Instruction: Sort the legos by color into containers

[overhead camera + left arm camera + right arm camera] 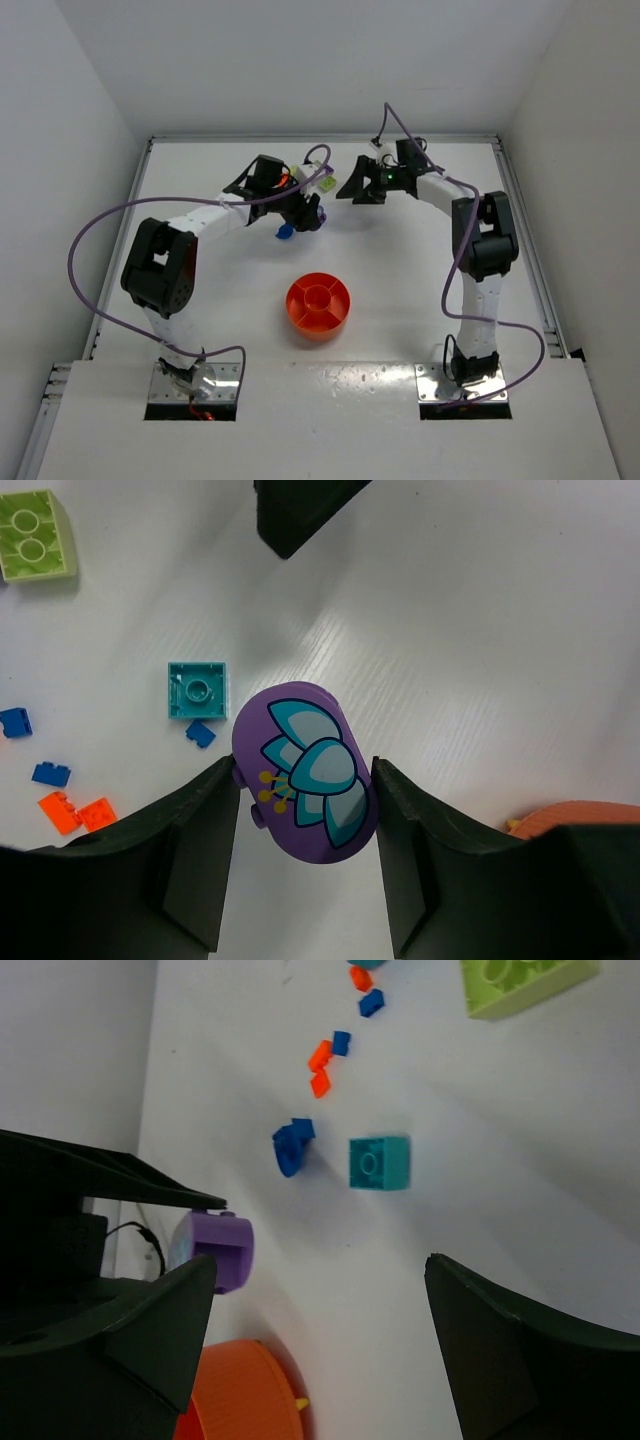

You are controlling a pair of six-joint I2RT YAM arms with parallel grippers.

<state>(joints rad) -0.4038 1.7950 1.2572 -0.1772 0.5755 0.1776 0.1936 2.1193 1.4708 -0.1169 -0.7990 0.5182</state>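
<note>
Purple lego [305, 780]: oval piece, teal flower print, held in the left tool [305, 765]. The black fingers [200, 860] press on its two long sides, so the grip crosses the short axis. In the left wrist view the long axis runs away from the wrist, far end tipped slightly left, printed face toward the camera. Two small nubs show on its left edge. In the right wrist view the same piece [215, 1250] sits above the rim of the tray [245, 1400].

Right tool [322, 1260]: jaws spread wide, nothing between them, hanging over the table [420, 270] near the loose legos.

Tray [318, 330]: orange, round, central cup ringed by wedges, near the middle of the table, between the two arm bases and nearer the camera than both tools. Contents of the wedges cannot be made out.

Loose legos on the table beyond the left tool:
- teal square brick [197, 690], hollow underside up, flat
- lime green brick [35, 535], two underside tubes showing
- small blue bits [50, 774]
- two orange bits [78, 812], touching
</note>
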